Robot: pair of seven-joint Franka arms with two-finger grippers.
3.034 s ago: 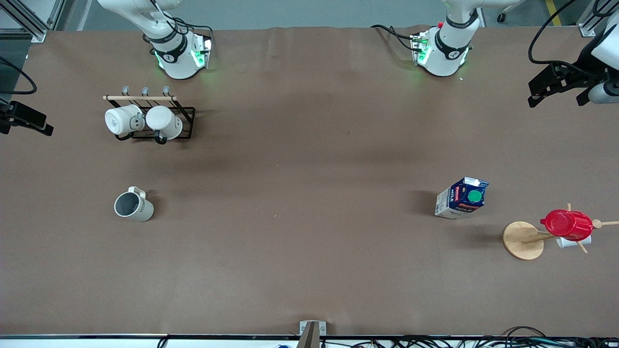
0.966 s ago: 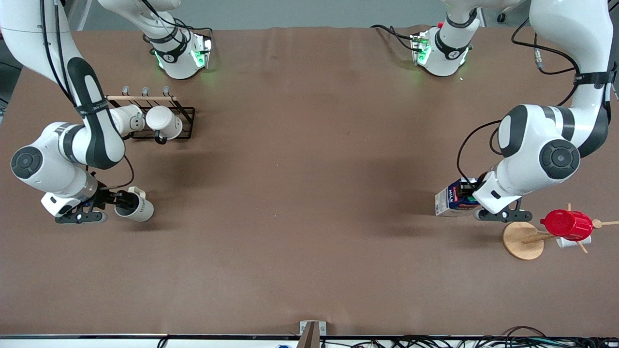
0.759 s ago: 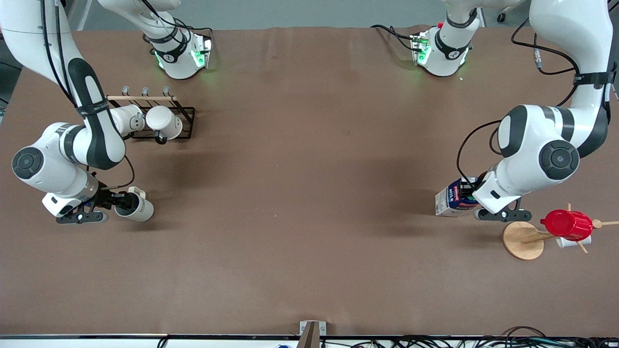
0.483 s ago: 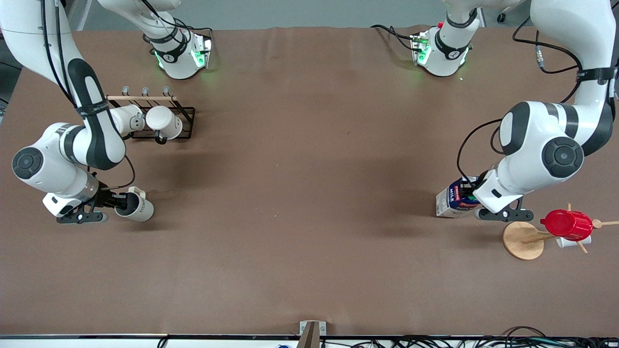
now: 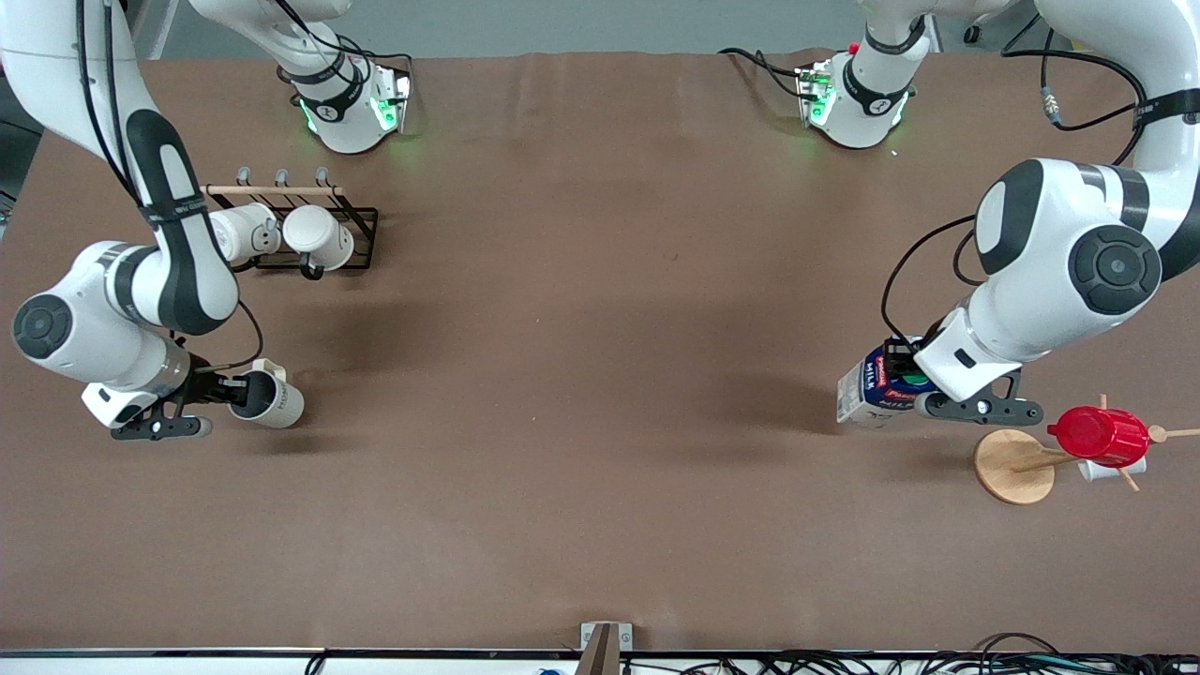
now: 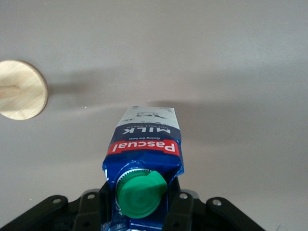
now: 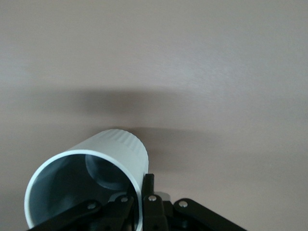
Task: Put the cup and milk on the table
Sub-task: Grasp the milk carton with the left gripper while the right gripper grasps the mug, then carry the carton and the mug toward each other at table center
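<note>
The milk carton (image 5: 867, 394) and the cup (image 5: 270, 397) sit at the two ends of the broad brown bench (image 5: 581, 375), the largest thing in view. The carton is toward the left arm's end, tilted, its blue top and green cap (image 6: 139, 193) clamped between the fingers of the left pincer (image 5: 907, 380); its shadow lies apart from it on the bench in the left wrist view, so it looks lifted. Just beside it, nearer the front camera, stands a wooden mug tree with a round base (image 5: 1014, 466), carrying a glossy red cup (image 5: 1099, 435). Toward the right arm's end, a black wire rack (image 5: 347, 246) holds two white mugs (image 5: 319, 236). Nearer the front camera than the rack, the cream-white cup stands upright, its wall at the rim pinched by the right pincer (image 5: 225, 388), one finger (image 7: 126, 204) inside the grey interior and one outside.
</note>
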